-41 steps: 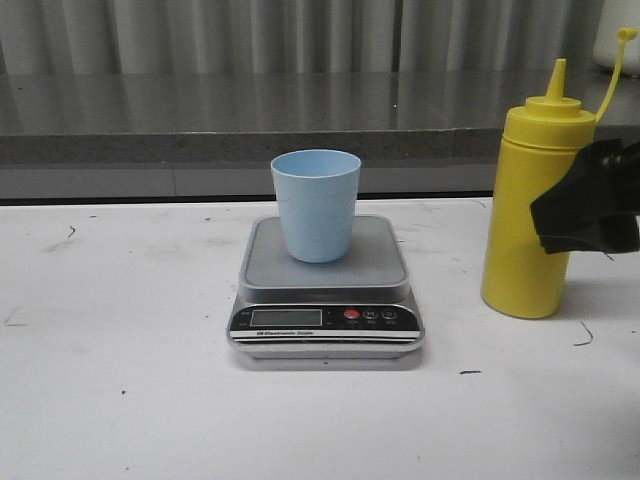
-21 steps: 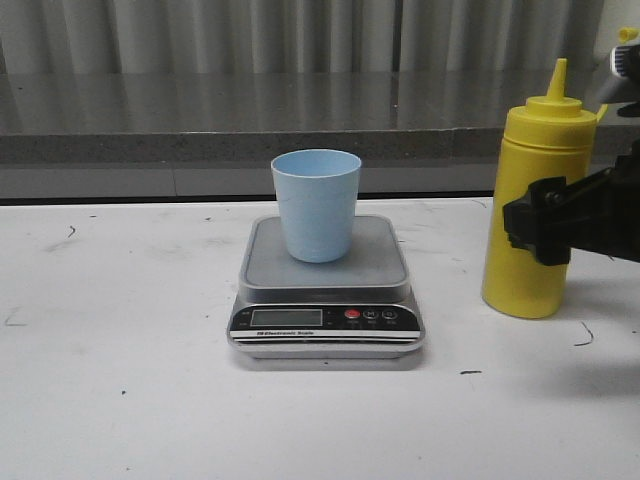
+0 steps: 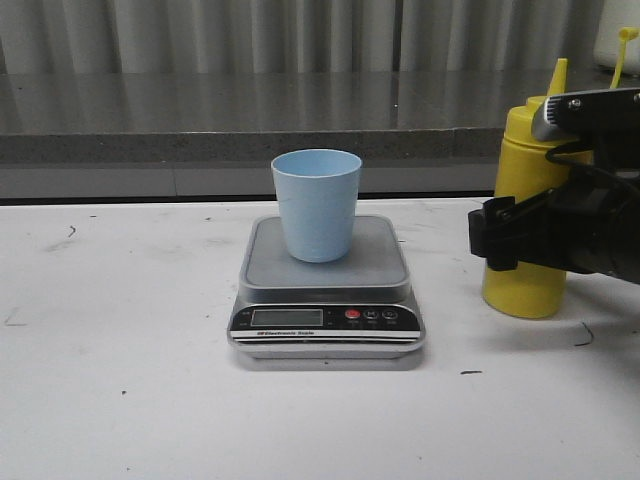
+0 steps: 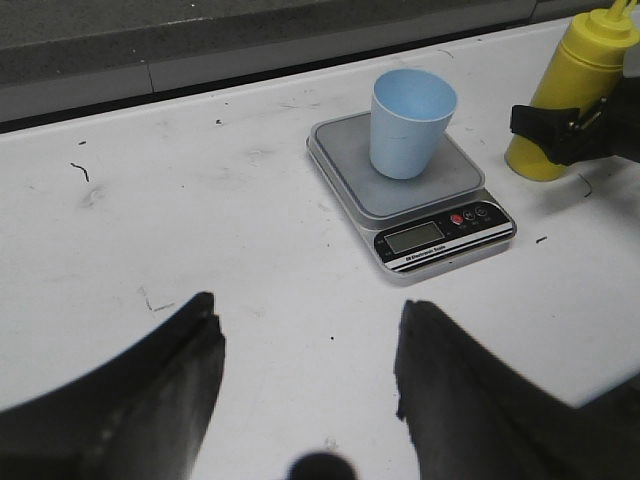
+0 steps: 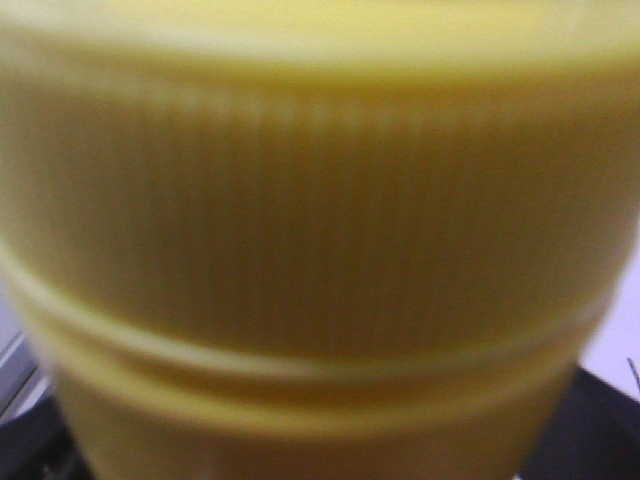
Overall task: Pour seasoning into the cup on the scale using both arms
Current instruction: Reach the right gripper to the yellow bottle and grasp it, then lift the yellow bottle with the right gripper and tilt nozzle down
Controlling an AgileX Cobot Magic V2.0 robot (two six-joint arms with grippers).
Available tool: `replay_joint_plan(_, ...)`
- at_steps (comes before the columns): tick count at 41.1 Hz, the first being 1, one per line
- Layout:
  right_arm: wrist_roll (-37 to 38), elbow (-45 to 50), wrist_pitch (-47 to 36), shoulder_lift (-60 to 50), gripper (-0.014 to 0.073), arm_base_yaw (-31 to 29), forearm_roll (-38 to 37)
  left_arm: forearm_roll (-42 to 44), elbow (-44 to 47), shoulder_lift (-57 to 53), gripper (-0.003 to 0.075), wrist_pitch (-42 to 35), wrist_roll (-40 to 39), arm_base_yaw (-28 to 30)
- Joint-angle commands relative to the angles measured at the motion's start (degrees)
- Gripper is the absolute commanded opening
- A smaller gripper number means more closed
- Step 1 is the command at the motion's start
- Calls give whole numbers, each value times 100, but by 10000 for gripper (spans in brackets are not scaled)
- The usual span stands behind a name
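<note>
The light blue cup (image 3: pixel 316 205) stands upright on the silver scale (image 3: pixel 270 268) at the table's middle; both show in the left wrist view, cup (image 4: pixel 410 120) and scale (image 4: pixel 345 165). The yellow seasoning bottle (image 3: pixel 520 160) stands on the table to the right of the scale. My right gripper (image 3: pixel 495 235) reaches in from the right with its jaws apart, one finger in front of the bottle and the other hidden behind. The bottle (image 5: pixel 320 240) fills the right wrist view. My left gripper (image 4: pixel 308 305) is open and empty over bare table, near the scale's front left.
A grey ledge (image 3: pixel 200 150) runs along the back of the white table (image 3: pixel 120 380), with a ribbed wall behind. A white object (image 3: pixel 620 40) stands at the far right on the ledge.
My right gripper has moved left along the bottle, and its front finger now reaches the bottle's left edge. The cup, scale and bottle have not moved.
</note>
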Motion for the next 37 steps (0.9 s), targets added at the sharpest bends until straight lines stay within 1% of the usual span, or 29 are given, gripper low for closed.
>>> replay_joint_plan(1, 147, -116, -564, -178, 507, 10, 2, -21, -133, 64, 388, -453, -52, 7)
replay_joint_plan(2, 147, -116, -564, -178, 474, 10, 2, -21, -133, 64, 388, -453, -52, 7)
replay_joint_plan(5, 147, -116, -564, -187, 412, 10, 2, -21, -133, 64, 388, -453, -52, 7)
replay_joint_plan(7, 142, -109, -564, -220, 390, 10, 2, -21, -133, 64, 388, -453, -52, 7)
replay_joint_plan(11, 72, -91, -408, -470, 388, 10, -4, -21, -133, 64, 388, -453, -52, 7)
replay_joint_plan(16, -298, -155, 286, -1026, 376, 10, -4, -21, -133, 64, 388, -453, -52, 7)
replay_joint_plan(22, -1074, -492, 1741, -1744, 372, 10, -4, -21, -133, 64, 388, -453, -52, 7)
replay_joint_plan(28, -2012, -1094, 3597, -2359, 372, 10, -80, -21, -133, 64, 388, -453, -52, 7)
replay_joint_plan(32, -2594, -1611, 4773, -2566, 372, 10, -207, -21, -133, 64, 388, -453, -52, 7)
replay_joint_plan(37, -2979, -2369, 6200, -2617, 372, 16, -396, -21, -133, 64, 388, -453, -52, 7)
